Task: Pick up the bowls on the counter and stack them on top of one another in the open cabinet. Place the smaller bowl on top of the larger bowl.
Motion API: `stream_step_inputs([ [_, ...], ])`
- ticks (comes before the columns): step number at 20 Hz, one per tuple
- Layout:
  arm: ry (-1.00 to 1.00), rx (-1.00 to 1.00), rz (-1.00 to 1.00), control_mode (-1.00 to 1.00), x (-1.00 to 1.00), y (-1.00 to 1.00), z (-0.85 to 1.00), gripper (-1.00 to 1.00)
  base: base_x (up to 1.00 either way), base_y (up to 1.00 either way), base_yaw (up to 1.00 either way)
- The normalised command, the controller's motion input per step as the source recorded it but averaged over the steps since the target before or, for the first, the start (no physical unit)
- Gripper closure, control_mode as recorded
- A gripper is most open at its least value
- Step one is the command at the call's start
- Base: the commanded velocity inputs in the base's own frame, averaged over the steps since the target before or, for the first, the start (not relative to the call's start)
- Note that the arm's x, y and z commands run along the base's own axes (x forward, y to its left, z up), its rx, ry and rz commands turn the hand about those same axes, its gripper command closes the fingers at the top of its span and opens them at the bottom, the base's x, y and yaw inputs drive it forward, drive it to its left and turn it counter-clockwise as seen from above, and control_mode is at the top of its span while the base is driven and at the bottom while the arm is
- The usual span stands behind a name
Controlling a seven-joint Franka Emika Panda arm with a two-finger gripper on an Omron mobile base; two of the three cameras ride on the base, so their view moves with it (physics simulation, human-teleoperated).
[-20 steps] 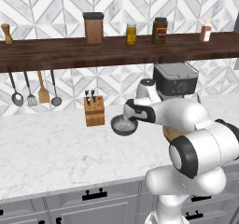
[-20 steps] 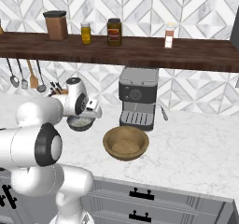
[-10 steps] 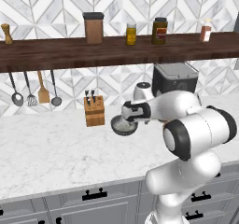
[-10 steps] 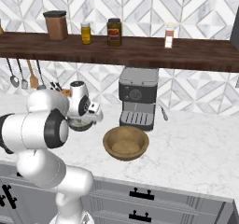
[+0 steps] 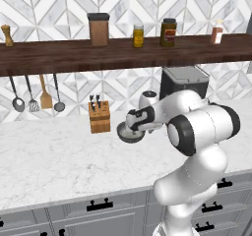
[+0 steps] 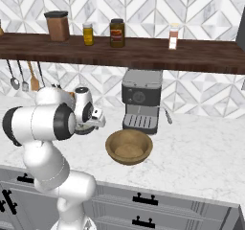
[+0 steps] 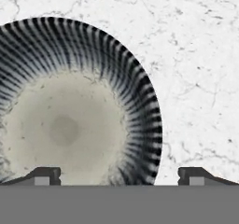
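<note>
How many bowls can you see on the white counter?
2. The small dark grey bowl sits beside the knife block, right under the robot's claw. The big wooden bowl sits in front of the coffee machine. The arm could be hiding more.

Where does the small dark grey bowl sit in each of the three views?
Left base view: the small dark grey bowl is at centre, on the counter right of the knife block, its right side behind the arm.
Right base view: mid-left, a dark sliver beside the arm, left of the wooden bowl.
Hand view: it covers the left half, ribbed rim and pale inside.
Shared landmark: the white marble counter.
</note>
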Motion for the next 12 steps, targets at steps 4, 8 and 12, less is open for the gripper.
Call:
stream_step_inputs([
  [4,0.00,0.08,0.00,-1.00,0.25,0.00,-0.31,-1.00,0.00,0.00,0.00],
  [8,0.00,0.03,0.00,-1.00,0.30,0.04,-0.34,1.00,0.00,0.00,0.00],
  [12,0.00,0.00,0.00,-1.00,0.01,0.02,0.00,1.00,0.00,0.00,0.00],
])
